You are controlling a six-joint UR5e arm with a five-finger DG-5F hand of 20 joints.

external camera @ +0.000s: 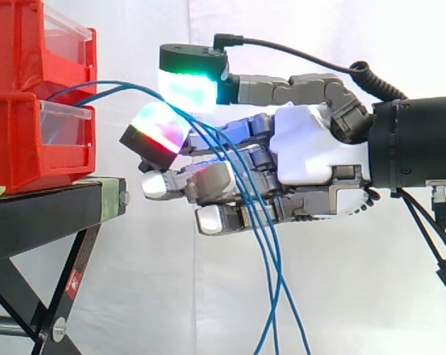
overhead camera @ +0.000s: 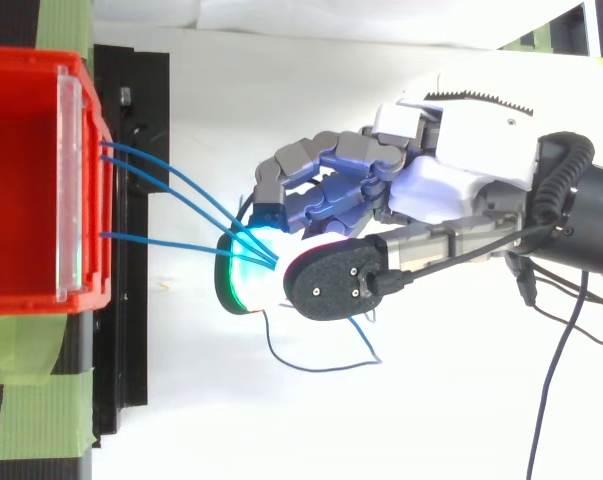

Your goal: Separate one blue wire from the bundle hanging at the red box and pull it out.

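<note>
Three blue wires (external camera: 271,259) come out of the lower red box (external camera: 23,140), arc right and hang down in front of my hand (external camera: 311,148). In the top view the wires (overhead camera: 171,190) fan from the box front (overhead camera: 81,180) and meet under the thumb. The green-glowing thumb pad (external camera: 189,81) lies on top of them and a finger pad (external camera: 160,129) glowing red and green presses from below, so the bundle is pinched between the two. The other fingers are curled beneath, behind the hanging strands.
A second red box (external camera: 23,44) is stacked on the lower one, both on a black stand (external camera: 45,214) with green tape (overhead camera: 41,420) at its edge. A loose loop of blue wire (overhead camera: 311,365) shows below the hand. White curtain lies behind.
</note>
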